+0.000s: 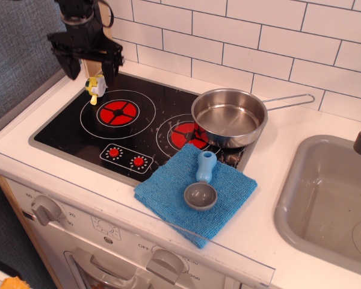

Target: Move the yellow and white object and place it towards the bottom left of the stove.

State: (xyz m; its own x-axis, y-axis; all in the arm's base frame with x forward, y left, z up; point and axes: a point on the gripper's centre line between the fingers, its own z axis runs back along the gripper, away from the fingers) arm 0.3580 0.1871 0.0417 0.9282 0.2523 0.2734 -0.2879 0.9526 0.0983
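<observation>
Hovering: gripper (89, 67), fingers spread apart, above the toy (95, 88)
Sitting: toy on the stove's (66, 129) back left edge

Little can be read here. On the white oven front panel (117, 241) below the stove (138, 126), the word "OFF" stands just left of the right-hand grey knob (166, 265), and a number that looks like "350" sits at that knob's right side. Beside the left-hand grey knob (45, 209), on its right, small digits appear, seemingly "20", with fainter marks to the knob's upper left that are too small to make out. A small square of printed symbols (105, 227) lies between the two knobs; its signs cannot be deciphered. The stove itself carries two red knob prints (126, 157) but no lettering.
</observation>
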